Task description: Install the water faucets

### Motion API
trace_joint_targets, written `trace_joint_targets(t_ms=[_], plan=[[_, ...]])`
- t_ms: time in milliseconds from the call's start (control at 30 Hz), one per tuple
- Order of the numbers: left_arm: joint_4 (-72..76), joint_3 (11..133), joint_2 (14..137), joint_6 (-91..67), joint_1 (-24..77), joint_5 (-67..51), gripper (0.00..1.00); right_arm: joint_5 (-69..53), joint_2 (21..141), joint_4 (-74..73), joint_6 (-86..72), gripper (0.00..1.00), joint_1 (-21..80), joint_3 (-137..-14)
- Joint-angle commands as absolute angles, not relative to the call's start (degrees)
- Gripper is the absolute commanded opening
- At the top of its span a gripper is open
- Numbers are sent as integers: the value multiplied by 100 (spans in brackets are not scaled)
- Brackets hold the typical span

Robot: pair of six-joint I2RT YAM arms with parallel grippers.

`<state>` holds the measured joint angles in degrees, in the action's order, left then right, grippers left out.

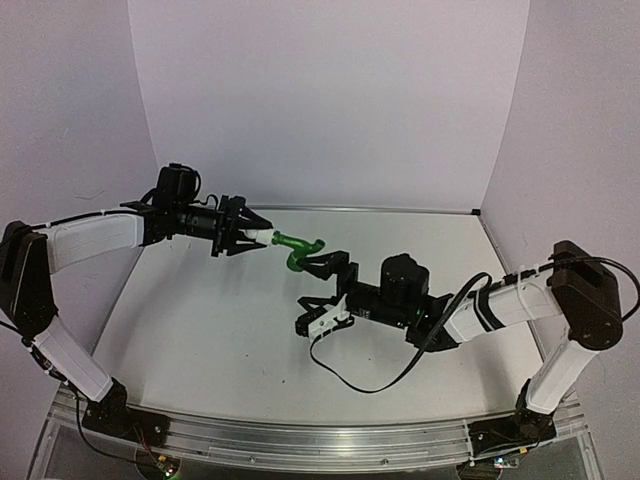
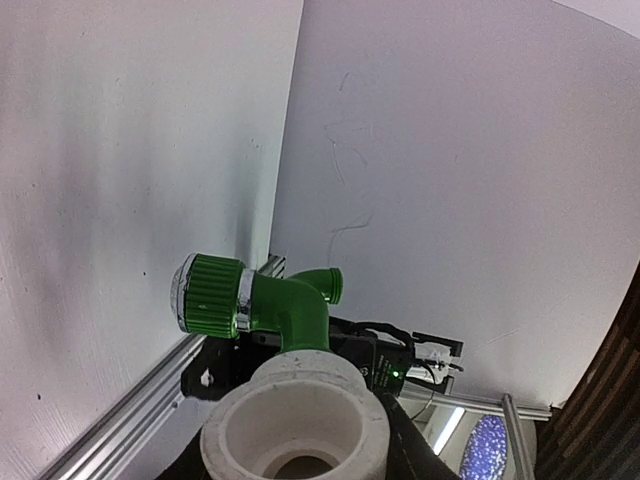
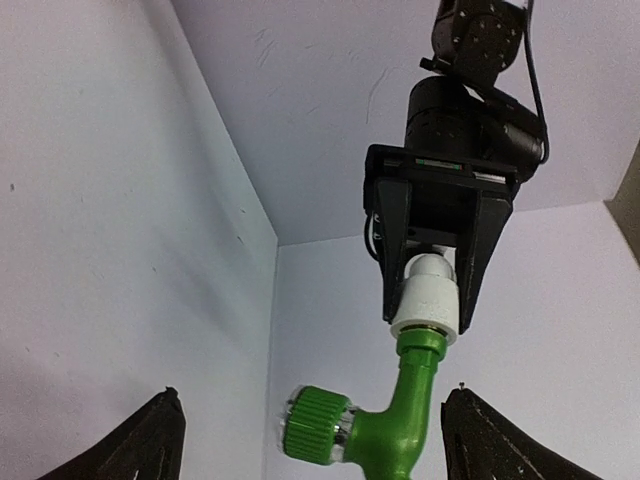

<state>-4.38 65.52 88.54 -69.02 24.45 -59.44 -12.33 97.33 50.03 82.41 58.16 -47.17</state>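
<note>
Centre frame: left gripper point(image 1: 245, 238) clamps the fitting point(image 1: 258, 237), tap point(image 1: 297, 248) joined to it — right gripper point(image 1: 320, 292) gapes, with room either side of the tap.

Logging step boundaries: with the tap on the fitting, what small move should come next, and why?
Probably draw the right gripper straight back, clear of the green tap. Its jaws stand wide open either side of the tap, and the tap's stem already sits in the white fitting, which the left gripper grips.
</note>
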Motion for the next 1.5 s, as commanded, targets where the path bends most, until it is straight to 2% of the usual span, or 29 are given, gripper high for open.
trace_joint_targets(t_ms=[0, 267, 700, 867, 967, 1067, 1267, 1467], plan=[[-173, 6480, 8809, -7467, 2400, -6589, 0, -822, 9812, 5902, 10815, 91, 5777, -4696], [-206, 6430, 8663, -7587, 2400, -6788, 0, -656, 10025, 5555, 12125, 89, 5774, -4953], [-284, 6251, 8371, -7559, 2417, -6922, 0, -923, 10463, 5520, 12858, 86, 5648, -5568], [-335, 6245, 8361, -7433, 2417, -6938, 0, -1049, 10492, 5450, 12603, 82, 5650, -5657], [-359, 6246, 8376, -7337, 2417, -6916, 0, -996, 10399, 5307, 12034, 72, 5653, -5652], [-381, 6244, 8419, -7240, 2420, -6911, 0, -1092, 10236, 5146, 11365, 46, 5651, -5574], [-418, 6386, 8516, -6974, 2417, -6882, 0, -1472, 9811, 3843, 9264, 33, 5665, -5813], [-471, 6511, 8526, -6060, 2426, -6744, 0, -1741, 9702, 2674, 6041, 12, 5552, -6597]])
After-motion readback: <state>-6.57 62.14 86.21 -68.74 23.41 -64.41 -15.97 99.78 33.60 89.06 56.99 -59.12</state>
